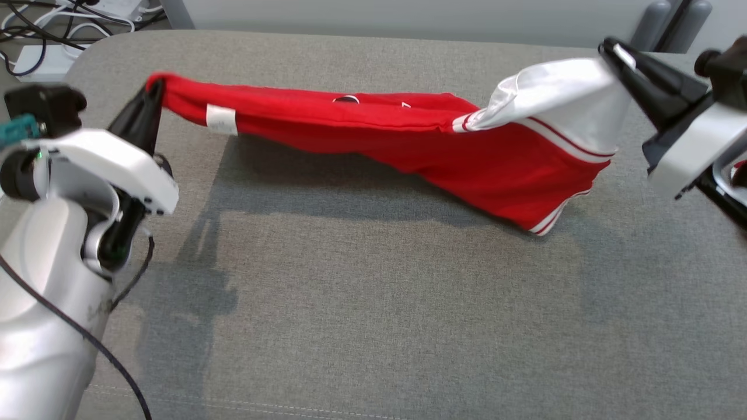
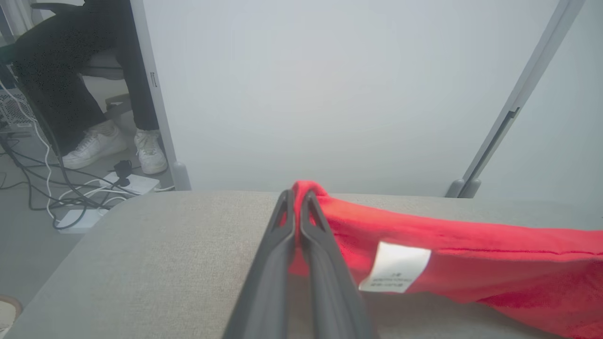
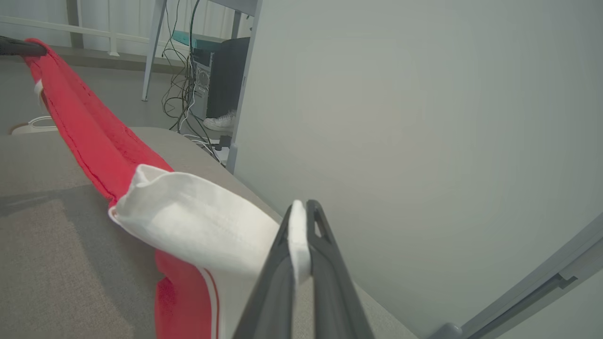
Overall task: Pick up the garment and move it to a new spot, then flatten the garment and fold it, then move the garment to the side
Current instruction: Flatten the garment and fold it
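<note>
on the left, the left gripper (image 1: 153, 96) is clenched on the red end of the garment (image 1: 379, 131), just beside its white label (image 1: 221, 119); the left wrist view shows red cloth pinched between the closed fingers. the garment hangs stretched as a narrow, bunched band above the grey padded table (image 1: 373, 303), and its lower right corner sags until it seems to touch the surface. on the right, the right gripper (image 1: 611, 51) is clamped on the white part (image 1: 554, 90) of the cloth. i judge this to be the pick-up-and-move step, with both ends gripped. the next move calls for carrying both ends together to the new spot under even tension, then laying the cloth down wide enough to flatten.
</note>
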You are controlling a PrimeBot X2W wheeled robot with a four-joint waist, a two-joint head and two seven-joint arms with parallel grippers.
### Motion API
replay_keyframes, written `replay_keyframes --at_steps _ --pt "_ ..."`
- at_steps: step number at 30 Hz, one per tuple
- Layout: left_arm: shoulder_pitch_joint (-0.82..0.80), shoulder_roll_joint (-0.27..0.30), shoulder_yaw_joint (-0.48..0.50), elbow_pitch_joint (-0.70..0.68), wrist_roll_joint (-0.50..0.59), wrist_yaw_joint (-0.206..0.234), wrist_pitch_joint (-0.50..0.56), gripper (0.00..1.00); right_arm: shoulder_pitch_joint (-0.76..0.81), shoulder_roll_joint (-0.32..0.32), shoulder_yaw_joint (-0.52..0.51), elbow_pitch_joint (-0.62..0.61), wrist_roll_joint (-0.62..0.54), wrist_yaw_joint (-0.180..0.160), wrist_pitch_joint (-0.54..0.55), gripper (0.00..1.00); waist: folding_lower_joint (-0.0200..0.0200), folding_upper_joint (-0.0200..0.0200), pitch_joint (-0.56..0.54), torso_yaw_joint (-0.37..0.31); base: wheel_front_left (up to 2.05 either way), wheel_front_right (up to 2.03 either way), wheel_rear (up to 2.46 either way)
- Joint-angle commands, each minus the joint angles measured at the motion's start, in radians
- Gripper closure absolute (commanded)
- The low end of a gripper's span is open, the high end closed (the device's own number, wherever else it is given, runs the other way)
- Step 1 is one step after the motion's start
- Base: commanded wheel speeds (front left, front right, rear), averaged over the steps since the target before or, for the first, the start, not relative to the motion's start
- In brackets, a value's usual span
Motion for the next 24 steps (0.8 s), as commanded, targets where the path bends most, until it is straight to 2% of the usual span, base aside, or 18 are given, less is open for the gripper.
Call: replay_keyframes --at_steps 1,9,13,16,19,24 --pt "-0.065 0.047 0.030 -0.030 0.014 -0.004 0.000 1.00 -0.009 -0.021 -0.004 -0.017 0.007 0.000 0.009 1.00 0.0000 0.0000 -0.005 0.002 0.00 0.00 0.00" --pt "-0.213 0.022 0.015 -0.013 0.031 -0.018 -0.018 1.00 -0.132 0.028 -0.009 0.012 0.057 0.000 -0.015 1.00 0.0000 0.0000 -0.040 0.004 0.00 0.00 0.00" --pt "-0.183 0.034 -0.027 -0.022 0.007 -0.044 0.077 1.00 -0.101 0.018 0.058 -0.053 0.175 0.000 0.051 1.00 0.0000 0.0000 -0.063 0.006 0.00 0.00 0.00" --pt "-0.115 0.065 -0.064 -0.065 -0.036 -0.059 0.199 1.00 -0.052 -0.049 0.151 -0.204 0.352 0.000 0.174 1.00 0.0000 0.0000 -0.070 0.008 0.00 0.00 0.00" --pt "-0.020 0.115 -0.079 -0.138 -0.119 -0.066 0.349 1.00 -0.013 -0.161 0.209 -0.338 0.517 0.000 0.319 1.00 0.0000 0.0000 -0.055 0.003 0.00 0.00 0.00" --pt "0.144 0.221 -0.113 -0.277 -0.231 -0.068 0.579 1.00 0.083 -0.316 0.256 -0.470 0.710 0.000 0.570 1.00 0.0000 0.0000 0.024 -0.011 0.00 0.00 0.00"
